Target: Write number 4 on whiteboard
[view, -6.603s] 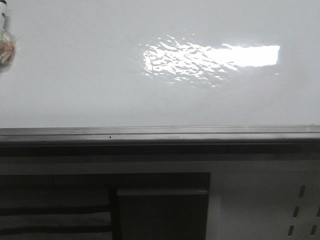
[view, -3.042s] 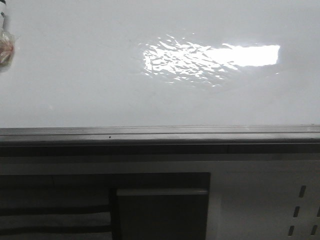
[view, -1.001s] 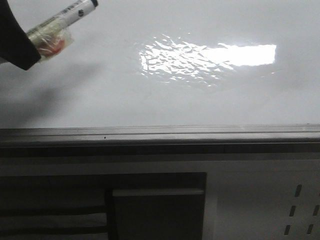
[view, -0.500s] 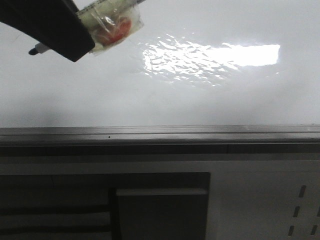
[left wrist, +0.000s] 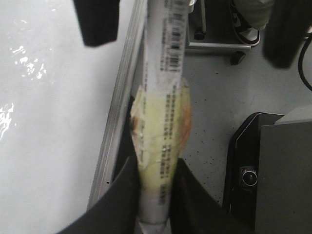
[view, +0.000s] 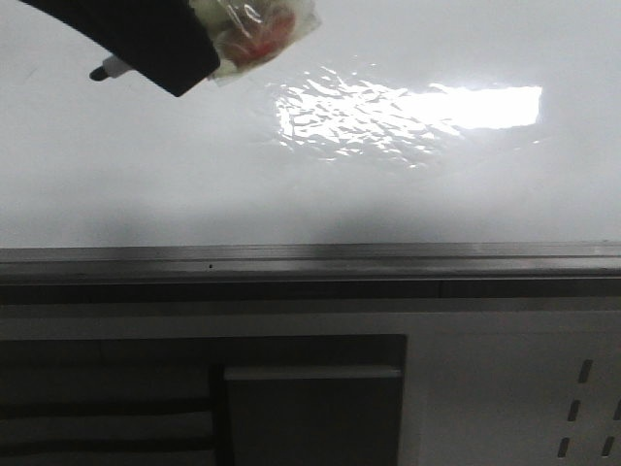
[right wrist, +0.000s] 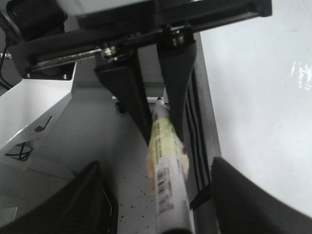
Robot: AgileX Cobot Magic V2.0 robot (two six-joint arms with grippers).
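Note:
The whiteboard (view: 320,184) is glossy white with a rippled light patch; no number 4 shows on it. In the front view my left gripper (view: 146,44) enters at the top left over the board, shut on a white marker (view: 254,24) wrapped in yellowish tape. The marker's dark tip (view: 100,73) sticks out to the left. In the left wrist view the left gripper (left wrist: 156,165) clamps the taped marker (left wrist: 163,126). My right gripper (right wrist: 157,168) stands wide open, its fingers either side of the marker's (right wrist: 168,185) far end, apart from it.
A grey metal frame edge (view: 310,260) bounds the board's near side. Below it are a white perforated panel (view: 514,388) and a dark box (view: 310,417). A black device (left wrist: 253,170) sits on the speckled floor beside the board.
The left gripper with the marker came in from the left edge and has shifted right and up. The marker turned, so its tip now points left.

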